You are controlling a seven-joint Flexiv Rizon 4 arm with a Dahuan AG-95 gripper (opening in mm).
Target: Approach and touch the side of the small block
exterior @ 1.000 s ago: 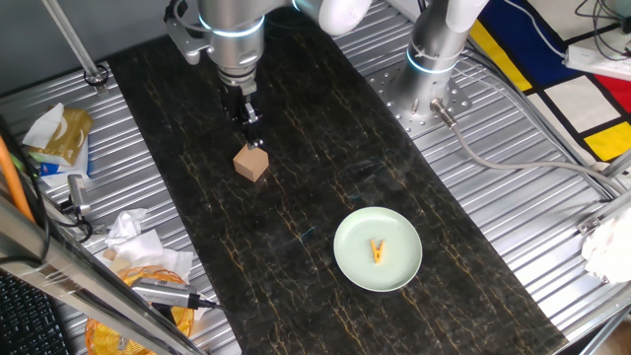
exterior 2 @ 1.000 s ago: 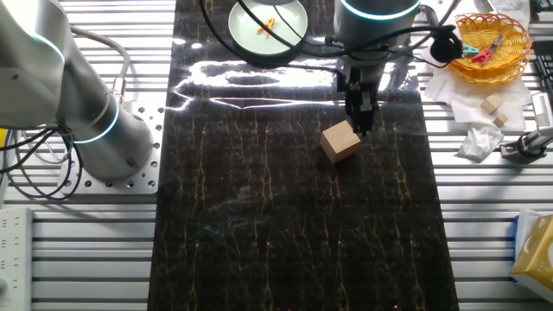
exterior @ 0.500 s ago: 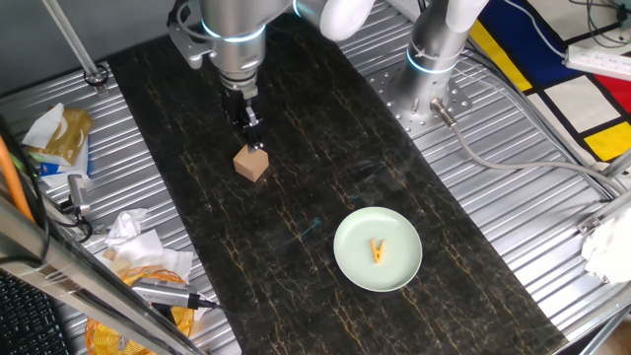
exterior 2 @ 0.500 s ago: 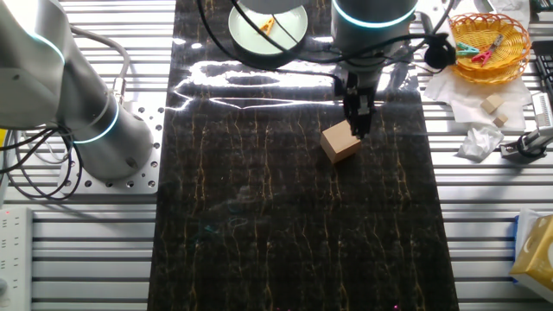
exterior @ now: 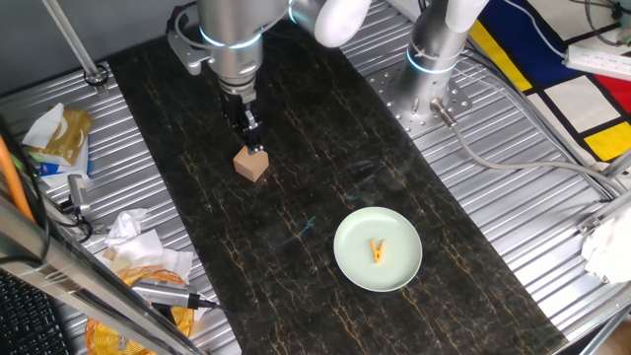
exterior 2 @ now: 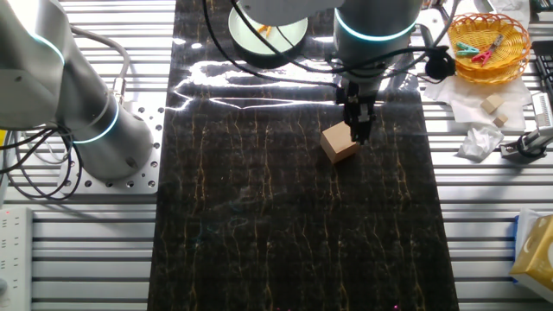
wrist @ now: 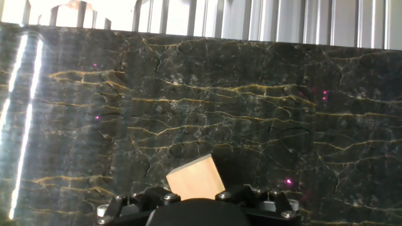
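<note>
- your block (exterior: 251,165) sits on the dark marbled tabletop (exterior: 325,187), resting flat with one corner turned toward the plate (exterior: 378,249).
- your hand (exterior: 253,141) hangs straight down over the block's far edge, on the side away from the plate; its tip overlaps the block's upper rim in the picture, but you cannot tell how high it is.
- in the other fixed view the hand (exterior 2: 359,130) overlaps the block's (exterior 2: 340,143) top right corner, so it could be touching it, beside it or above it; you cannot tell actual contact from either fixed view.
- the fingers are dark and close together in both fixed views; you cannot tell whether the hand is open or closed, and nothing shows between them.
- in the hand view the block (wrist: 196,179) is at the bottom centre, tilted, its pale top face partly hidden behind the black hand housing (wrist: 198,204); the fingertips themselves are out of sight there.
- the plate is pale green and lies well apart from the block, toward the near right of the tabletop in one fixed view; a small yellow clip (exterior: 378,251) lies on its middle.
- in the other fixed view the plate (exterior 2: 289,30) is beyond the block, mostly hidden behind the arm (exterior 2: 376,26) and its cables.
- a yellow basket (exterior 2: 486,43) stands off the tabletop, to the right of the block in that view, with crumpled paper (exterior 2: 479,142) near it.
</note>
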